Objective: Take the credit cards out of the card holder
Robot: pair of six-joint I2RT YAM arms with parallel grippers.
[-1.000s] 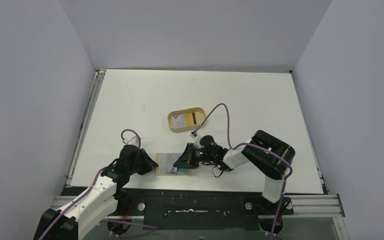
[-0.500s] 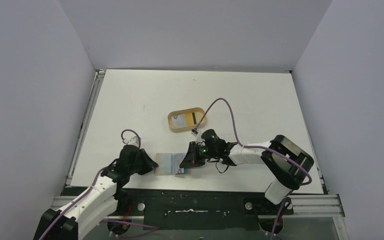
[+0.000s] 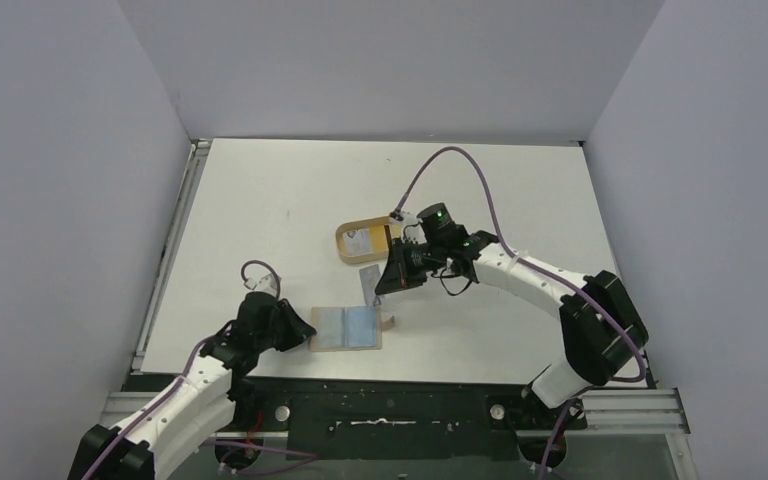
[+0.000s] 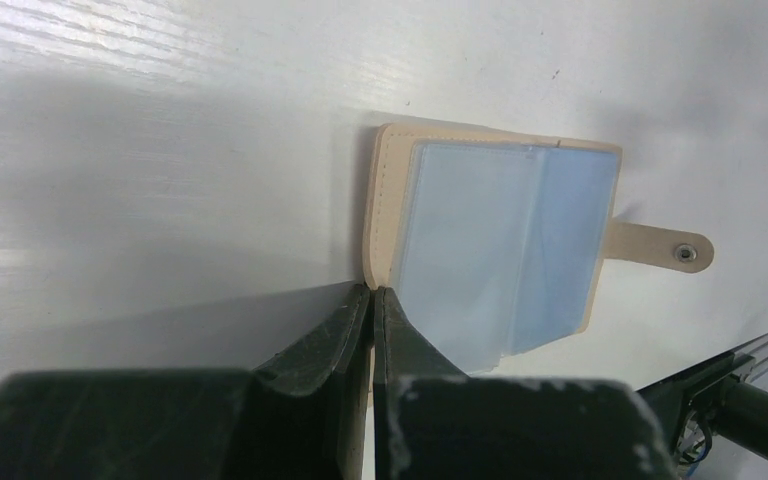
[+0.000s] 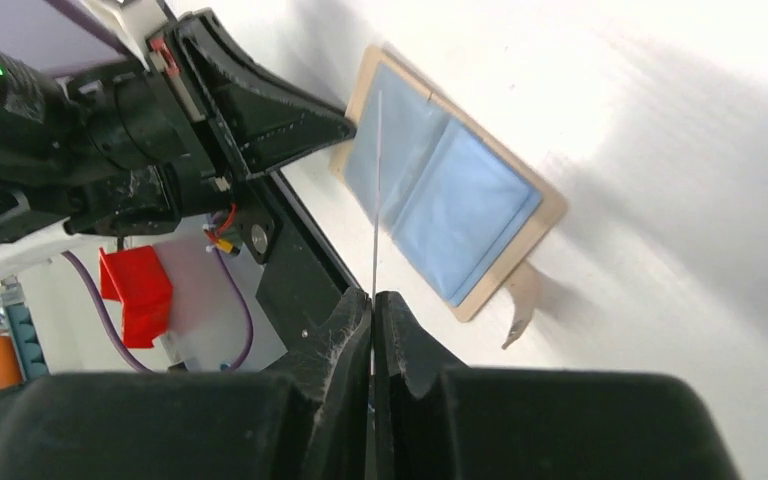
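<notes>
The left gripper [image 4: 371,291] hides one corner of the card holder [image 4: 490,245]. The credit card [image 5: 377,180] in the right gripper [image 5: 372,297] shows only as a thin line.

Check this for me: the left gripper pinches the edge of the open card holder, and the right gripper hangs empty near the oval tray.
Not empty. The right gripper is shut on a credit card, seen edge-on in the right wrist view. The rest holds: left gripper on the edge of the card holder, right gripper near the oval tray.
</notes>
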